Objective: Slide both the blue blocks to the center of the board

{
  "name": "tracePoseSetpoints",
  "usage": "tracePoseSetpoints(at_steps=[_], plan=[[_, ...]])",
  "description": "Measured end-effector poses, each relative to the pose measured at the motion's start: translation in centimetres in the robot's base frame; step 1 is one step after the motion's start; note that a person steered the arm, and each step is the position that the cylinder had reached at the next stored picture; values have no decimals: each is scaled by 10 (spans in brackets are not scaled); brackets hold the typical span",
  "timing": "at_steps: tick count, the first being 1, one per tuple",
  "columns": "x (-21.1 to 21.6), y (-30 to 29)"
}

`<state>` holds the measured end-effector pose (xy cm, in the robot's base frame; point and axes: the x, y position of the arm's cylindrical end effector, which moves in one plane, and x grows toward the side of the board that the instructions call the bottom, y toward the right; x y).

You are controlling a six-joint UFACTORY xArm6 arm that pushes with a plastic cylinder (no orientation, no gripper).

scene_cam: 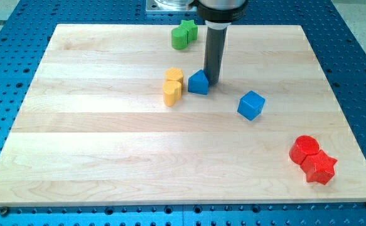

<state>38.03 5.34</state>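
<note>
A blue block with a peaked top (198, 82) sits a little above the board's middle. A blue cube (251, 105) lies to its right and slightly lower, apart from it. My tip (211, 83) is on the board right at the right side of the peaked blue block, touching or almost touching it. The rod rises straight toward the view's top.
Two yellow blocks (172, 86) stand together just left of the peaked blue block. Two green blocks (184, 34) sit near the board's top edge. A red cylinder (305, 149) and a red star block (321, 167) lie at the lower right. The wooden board (107, 157) rests on a blue perforated table.
</note>
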Motion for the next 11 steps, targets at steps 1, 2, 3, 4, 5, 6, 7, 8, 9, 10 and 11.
tracePoseSetpoints(at_steps=[1,2,3,4,5,6,7,8,9,10,11], plan=[[8,-12],[26,7],[46,99],[46,167],[68,191],[76,118],[79,40],[93,76],[111,80],[112,14],[114,-21]])
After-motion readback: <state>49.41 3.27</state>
